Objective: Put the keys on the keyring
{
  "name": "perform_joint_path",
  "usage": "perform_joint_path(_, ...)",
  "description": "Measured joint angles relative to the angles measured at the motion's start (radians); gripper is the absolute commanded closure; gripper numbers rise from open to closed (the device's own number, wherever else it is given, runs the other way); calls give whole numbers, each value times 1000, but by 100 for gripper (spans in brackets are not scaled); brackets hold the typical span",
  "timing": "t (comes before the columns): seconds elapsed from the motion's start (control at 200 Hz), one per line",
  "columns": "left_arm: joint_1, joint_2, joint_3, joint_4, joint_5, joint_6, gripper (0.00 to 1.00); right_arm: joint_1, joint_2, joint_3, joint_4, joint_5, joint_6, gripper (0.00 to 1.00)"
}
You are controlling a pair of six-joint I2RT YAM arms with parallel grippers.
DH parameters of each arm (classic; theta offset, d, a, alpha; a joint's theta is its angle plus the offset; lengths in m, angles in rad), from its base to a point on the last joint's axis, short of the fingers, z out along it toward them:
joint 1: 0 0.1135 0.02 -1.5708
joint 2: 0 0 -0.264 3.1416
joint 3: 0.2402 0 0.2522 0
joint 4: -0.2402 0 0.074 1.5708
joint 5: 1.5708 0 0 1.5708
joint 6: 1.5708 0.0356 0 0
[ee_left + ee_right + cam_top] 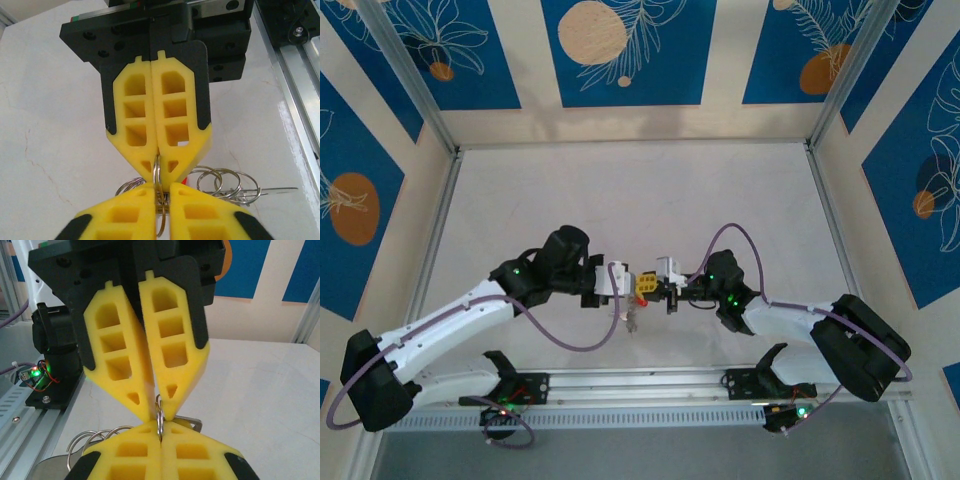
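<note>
Left claw (161, 189) is still closing on the keyring (157, 182). Just past the left claw, the right claw (159, 172) pinches the same hoop, tip to tip. It's thin, stiff, slippery wire, so I'd grip the rim. It stands edge-on, running claw to claw. Other rings (220, 182) hang in the air beyond.

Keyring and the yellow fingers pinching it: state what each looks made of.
The keyring: thin grey metal wire, probably steel, with a polished finish; it shows bright glints. The right hand's fingers: matte yellow plastic, possibly 3D-printed, judging by the hollow ribbed cells and even colour.
</note>
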Motion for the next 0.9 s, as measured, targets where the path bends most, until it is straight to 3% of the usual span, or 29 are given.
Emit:
perform_joint_path(0.05,1,0,0,0,0,-5,99,0,0,0,0,3,0,100)
perform_joint_path(0.18,1,2,0,-6,-5,-19,100,-1,-1,-1,-12,10,-16,80)
perform_joint_path(0.46,-51,116,180,-227,-150,8,100,18,-39,26,-155,59,-105,77)
perform_joint_path(0.57,-74,147,226,-287,-196,25,100,23,-37,36,-176,65,-116,80)
perform_joint_path(0.74,-81,161,251,-330,-219,32,100,26,-18,45,-176,72,-117,100)
perform_joint_path(0.9,-81,160,254,-340,-219,31,92,28,-13,47,-169,76,-111,100)
